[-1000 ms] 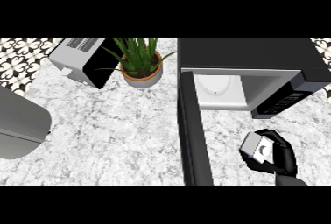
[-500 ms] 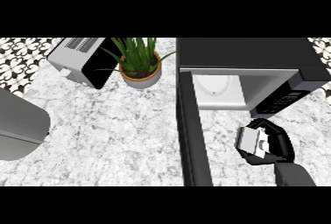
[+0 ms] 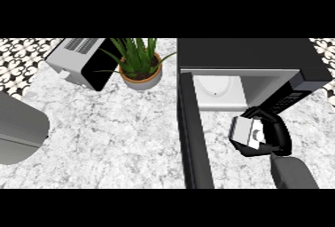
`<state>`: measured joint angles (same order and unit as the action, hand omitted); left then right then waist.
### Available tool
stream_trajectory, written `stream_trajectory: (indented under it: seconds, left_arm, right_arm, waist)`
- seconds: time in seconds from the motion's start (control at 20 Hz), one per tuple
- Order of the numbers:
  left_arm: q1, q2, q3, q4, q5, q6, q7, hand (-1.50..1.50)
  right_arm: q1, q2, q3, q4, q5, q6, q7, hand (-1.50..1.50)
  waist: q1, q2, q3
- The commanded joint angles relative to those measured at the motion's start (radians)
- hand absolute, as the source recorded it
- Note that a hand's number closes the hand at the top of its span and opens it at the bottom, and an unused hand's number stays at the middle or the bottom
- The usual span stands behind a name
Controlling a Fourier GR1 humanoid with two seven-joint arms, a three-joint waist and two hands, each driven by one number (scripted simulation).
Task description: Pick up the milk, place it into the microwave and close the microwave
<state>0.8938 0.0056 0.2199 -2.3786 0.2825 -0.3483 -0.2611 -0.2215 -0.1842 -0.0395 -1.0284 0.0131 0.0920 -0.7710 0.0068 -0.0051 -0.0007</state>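
The right hand [image 3: 273,137] has its fingers curled around the milk [image 3: 244,131]. The milk sits in the hand, just in front of the open microwave [image 3: 248,55]. The microwave door [image 3: 194,142] sticks out over the bench [image 3: 111,133].

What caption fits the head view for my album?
Right hand holds the milk just in front of the open microwave.
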Motion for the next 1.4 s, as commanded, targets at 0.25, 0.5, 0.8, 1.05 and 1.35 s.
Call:
stream_trajectory:
  seconds: [0.25,0.5,0.8,1.05,1.35]
  left_arm:
    - [-0.089,-0.005,0.047,-0.032,0.089,0.01,0.063,-1.5]
    - [-0.036,-0.005,0.055,-0.086,0.113,0.009,0.093,-1.5]
    - [-0.071,0.012,0.067,-0.036,0.109,-0.031,0.06,-1.5]
    - [-0.152,0.051,0.118,0.032,0.16,-0.033,0.064,-1.5]
    - [-0.126,0.046,0.112,0.024,0.161,-0.064,0.07,-1.5]
  right_arm:
    - [-0.176,0.03,0.008,0.015,0.086,-0.145,0.15,1.5]
    - [-0.373,0.035,0.031,0.13,0.198,-0.26,0.289,1.5]
    - [-0.578,0.046,-0.015,0.42,0.265,-0.385,0.247,1.5]
    - [-0.65,-0.008,-0.076,0.602,0.269,-0.435,0.162,1.5]
    - [-0.742,-0.032,-0.11,0.724,0.296,-0.58,0.157,1.5]
  waist:
    - [0.003,0.006,0.001]
    - [0.017,0.008,0.001]
    - [0.044,0.017,0.002]
    - [0.053,0.027,0.003]
    - [0.079,0.033,0.003]
